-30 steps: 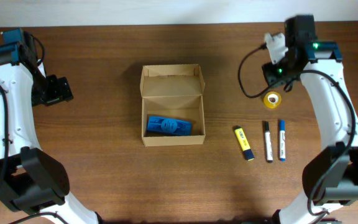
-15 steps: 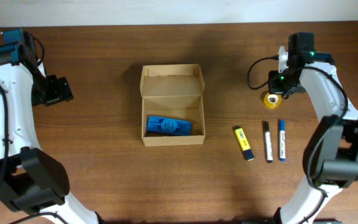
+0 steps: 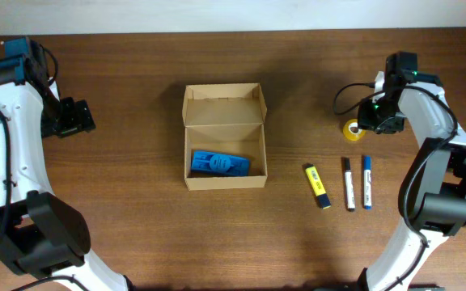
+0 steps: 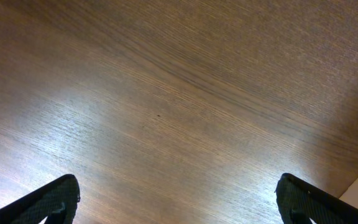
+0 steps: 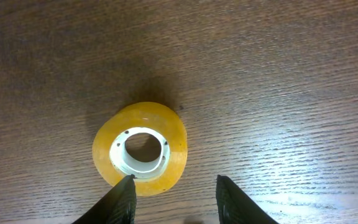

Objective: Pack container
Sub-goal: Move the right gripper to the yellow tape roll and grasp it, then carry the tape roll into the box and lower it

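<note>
The tan cardboard container (image 3: 225, 136) stands open at the table's middle, its flap lid folded back, with a blue flat case (image 3: 219, 164) inside. A yellow tape roll (image 3: 353, 128) lies flat to its right and also shows in the right wrist view (image 5: 140, 148). My right gripper (image 5: 174, 190) is open just above the roll, one fingertip over its rim, the other beside it; it is also in the overhead view (image 3: 377, 123). A yellow highlighter (image 3: 316, 185) and two pens (image 3: 349, 183) (image 3: 366, 182) lie below. My left gripper (image 4: 179, 199) is open over bare wood.
The left arm (image 3: 67, 117) hovers at the table's far left, well away from the container. The right arm's cable (image 3: 348, 93) loops above the tape roll. The table's back edge meets a white wall (image 3: 233, 16).
My right gripper has moved right and down the picture, closing in over the yellow tape roll. The left arm has not moved.
</note>
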Controlling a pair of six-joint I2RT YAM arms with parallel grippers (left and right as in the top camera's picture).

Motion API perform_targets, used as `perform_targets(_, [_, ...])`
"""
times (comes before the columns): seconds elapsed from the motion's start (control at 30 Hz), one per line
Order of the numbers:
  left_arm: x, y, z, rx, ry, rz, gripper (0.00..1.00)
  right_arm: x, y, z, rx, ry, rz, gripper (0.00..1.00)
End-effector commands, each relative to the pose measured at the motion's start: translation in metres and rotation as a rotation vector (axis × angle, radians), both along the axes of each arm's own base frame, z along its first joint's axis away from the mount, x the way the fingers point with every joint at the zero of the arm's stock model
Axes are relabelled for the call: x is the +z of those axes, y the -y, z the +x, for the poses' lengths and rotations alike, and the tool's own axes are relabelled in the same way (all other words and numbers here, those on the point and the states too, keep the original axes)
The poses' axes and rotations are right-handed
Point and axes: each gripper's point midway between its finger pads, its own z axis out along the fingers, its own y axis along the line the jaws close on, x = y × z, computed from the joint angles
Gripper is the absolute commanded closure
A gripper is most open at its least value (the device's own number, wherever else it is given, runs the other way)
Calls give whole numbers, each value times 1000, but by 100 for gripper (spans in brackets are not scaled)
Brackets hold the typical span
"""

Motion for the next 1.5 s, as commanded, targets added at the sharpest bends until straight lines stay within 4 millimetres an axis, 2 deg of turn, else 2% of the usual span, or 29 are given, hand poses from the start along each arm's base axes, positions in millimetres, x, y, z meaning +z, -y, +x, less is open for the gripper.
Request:
perform_targets(0.0, [3,0,-2,-14,5,1,0,-5,-1,-1,-14,-9,18,59])
perform_targets(0.2, [3,0,-2,-14,5,1,0,-11,-1,-1,-22,-17,20,58])
perform_targets(0.47, [3,0,-2,-14,5,1,0,-45,-6,-5,-39,-81,57,58])
perform_targets(0.53, [3,0,-2,-14,5,1,0,-51,-7,-6,-38,-93,63,65])
perform_targets(0.67, [3,0,-2,-14,5,1,0,-62,-9,-9,-37,-118,78,95])
perform_targets(0.9, [3,0,-2,-14,5,1,0,-57,-11,-8,-35,-123,92,96])
perform_targets(1.0, [3,0,-2,-14,5,1,0,-38,-25,-1,36,-104,172,96])
perform_targets(1.13, [3,0,-2,-14,5,1,0,13,-52,14,211,-21,297,96])
perform_targets(1.3, [3,0,-2,-14,5,1,0,95,-69,29,359,93,219,96])
perform_targets(1.37, [3,0,-2,-14,5,1,0,133,-89,31,462,159,191,96])
perform_targets(1.47, [3,0,-2,-14,5,1,0,177,-123,25,679,229,118,96])
